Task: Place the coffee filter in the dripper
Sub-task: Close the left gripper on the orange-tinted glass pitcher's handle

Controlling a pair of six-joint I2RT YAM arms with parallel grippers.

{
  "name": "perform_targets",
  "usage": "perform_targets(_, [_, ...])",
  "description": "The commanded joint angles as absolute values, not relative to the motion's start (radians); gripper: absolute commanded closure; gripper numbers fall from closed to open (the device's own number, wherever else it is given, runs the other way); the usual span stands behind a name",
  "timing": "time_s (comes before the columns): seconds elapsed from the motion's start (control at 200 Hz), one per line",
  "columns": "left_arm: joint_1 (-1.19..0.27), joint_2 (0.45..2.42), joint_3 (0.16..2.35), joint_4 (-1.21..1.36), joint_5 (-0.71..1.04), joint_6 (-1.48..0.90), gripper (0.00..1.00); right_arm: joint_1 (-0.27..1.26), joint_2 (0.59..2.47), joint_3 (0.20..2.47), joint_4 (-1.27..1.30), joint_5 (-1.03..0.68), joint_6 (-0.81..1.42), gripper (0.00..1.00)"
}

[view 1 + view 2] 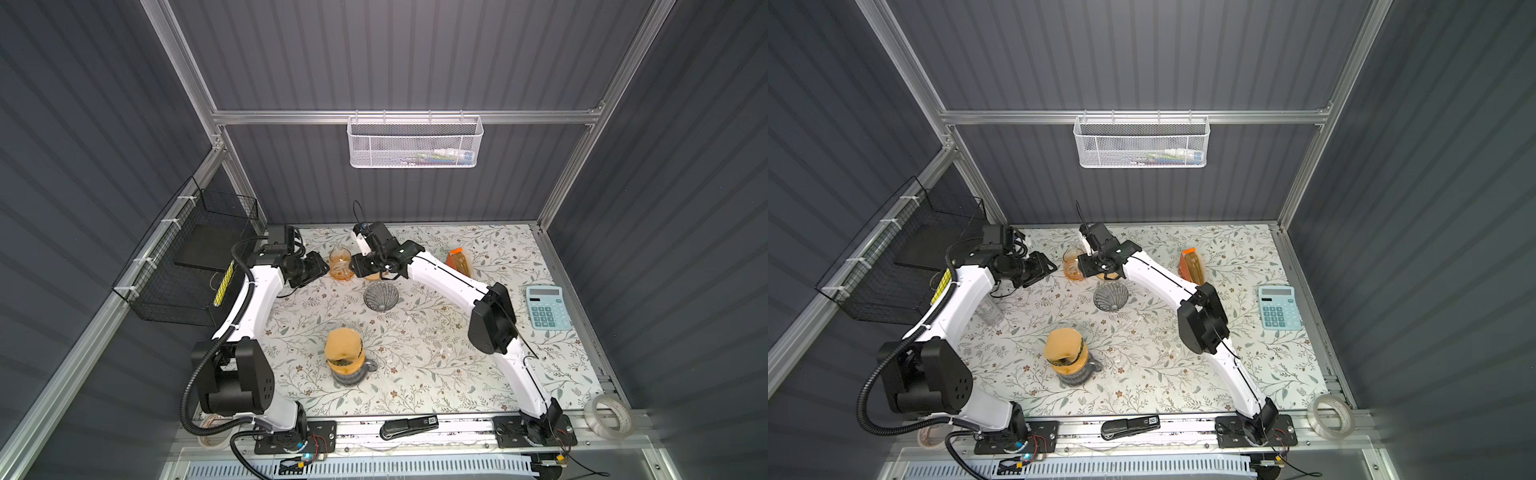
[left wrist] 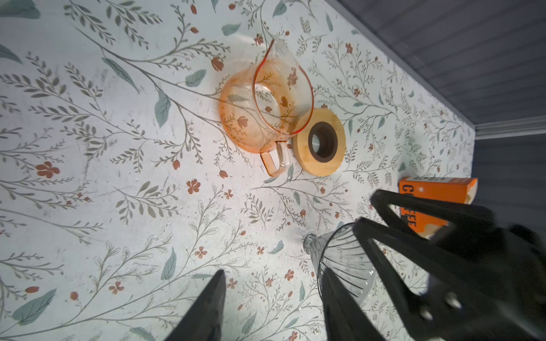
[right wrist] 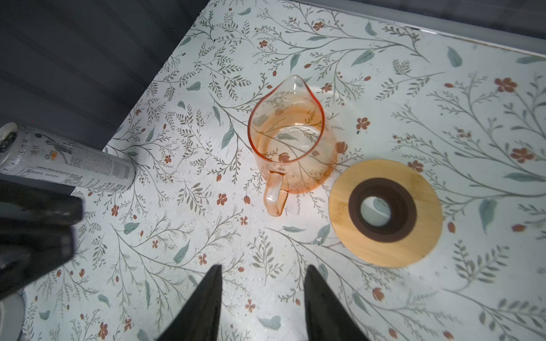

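Dark booth, flowered tabletop.
Grey ribbed walls (image 1: 415, 62) are standing beyond the right claw (image 3: 264, 268), an aluminium frame (image 1: 395, 117) is edging them, a white mesh basket (image 1: 415, 143) is hanging above, and the floral table cover (image 1: 436, 374) is gleaming beneath it.

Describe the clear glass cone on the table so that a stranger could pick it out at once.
Start at the floral table and go to its back middle, where an orange-tinted glass jug and a flat wooden ring sit side by side. Just in front of them rests the glass cone. It alone is colourless, with swirling ribs and no handle.
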State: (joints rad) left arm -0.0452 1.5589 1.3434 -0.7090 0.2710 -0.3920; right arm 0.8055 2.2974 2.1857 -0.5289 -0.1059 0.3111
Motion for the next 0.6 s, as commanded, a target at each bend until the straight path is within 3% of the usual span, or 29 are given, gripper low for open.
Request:
perform_targets(0.0, [-0.103, 1.613, 1.357, -0.711, 0.173, -0.384, 0.47, 0.776, 2.14, 2.108, -0.451, -0.103, 0.348, 0.53])
perform_targets(0.255, [-0.19, 1.708, 1.362, -0.647, 0.063, -0.42, 0.47, 0.733, 1.96, 1.935, -0.442, -0.123, 0.357, 0.53])
perform_targets(0.595, [-0.254, 1.814, 1.388, -0.573, -0.069, -0.45, 0.49, 0.689, 1.902, 1.846, -0.437, -0.159, 0.373, 0.53])
